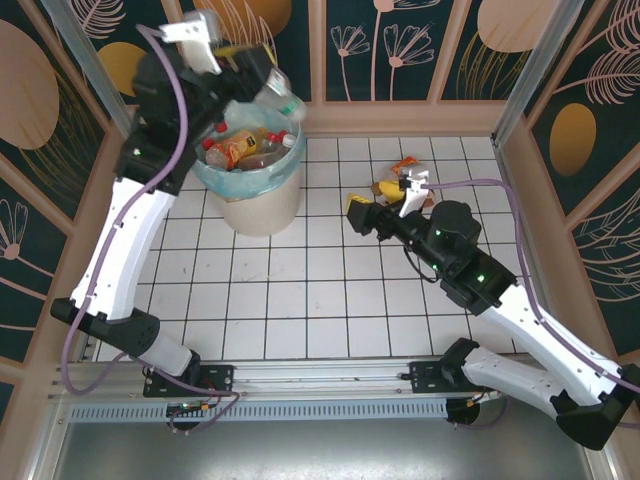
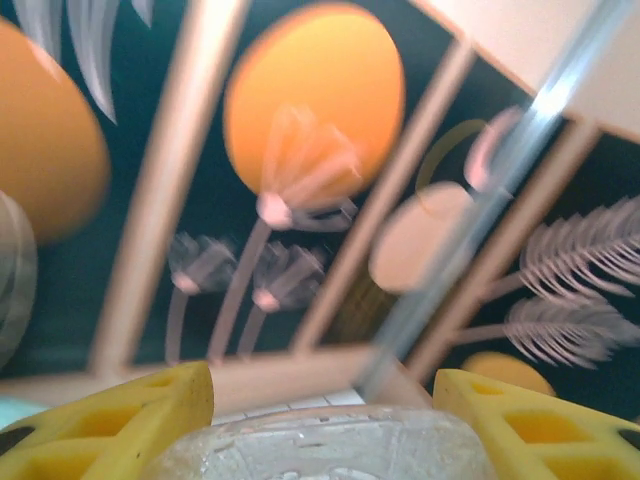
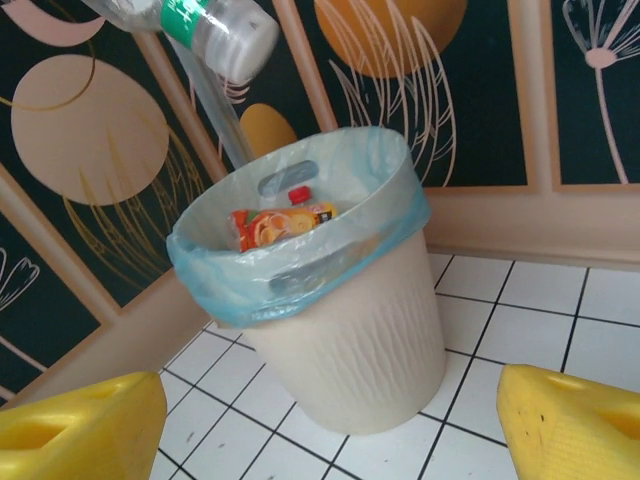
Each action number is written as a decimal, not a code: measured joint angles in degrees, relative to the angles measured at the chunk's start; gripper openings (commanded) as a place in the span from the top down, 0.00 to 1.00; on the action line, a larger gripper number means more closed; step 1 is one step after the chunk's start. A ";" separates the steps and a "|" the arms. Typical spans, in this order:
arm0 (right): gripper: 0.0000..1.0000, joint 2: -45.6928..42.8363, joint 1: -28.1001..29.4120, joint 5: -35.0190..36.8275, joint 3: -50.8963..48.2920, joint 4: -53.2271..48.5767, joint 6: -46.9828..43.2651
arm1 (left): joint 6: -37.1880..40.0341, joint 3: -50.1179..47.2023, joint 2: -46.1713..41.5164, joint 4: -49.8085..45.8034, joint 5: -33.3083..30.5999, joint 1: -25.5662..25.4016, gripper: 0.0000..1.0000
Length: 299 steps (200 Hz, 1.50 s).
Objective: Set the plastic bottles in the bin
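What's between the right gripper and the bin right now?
Just bare white tiles. The top view shows that stretch between the right gripper and the bin; the right wrist view agrees, with the jaws open towards the bin.

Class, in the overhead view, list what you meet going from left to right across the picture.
left arm's elbow → bin → right gripper → right arm's elbow

Overhead camera looks down; right wrist faces the bin (image 3: 350, 340).
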 measured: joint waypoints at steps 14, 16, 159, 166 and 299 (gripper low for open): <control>0.14 -0.59 0.02 0.85 -0.11 -0.66 0.13 | 1.84 1.62 2.34 -0.44 -3.13 3.23 0.50; 0.14 -0.70 0.02 0.98 -0.13 -0.81 0.13 | 2.10 1.66 2.71 -0.48 -3.56 3.65 0.50; 0.13 -5.27 0.00 5.14 -2.80 -4.74 2.84 | 7.93 -11.96 12.57 2.78 -13.51 5.35 0.13; 0.13 -5.27 0.02 5.18 -2.80 -4.85 2.93 | 7.89 -12.61 11.93 3.08 -14.36 5.35 0.14; 0.13 -3.89 0.00 5.75 -3.58 -4.92 2.97 | 6.56 -25.14 7.56 6.54 -15.78 5.57 0.37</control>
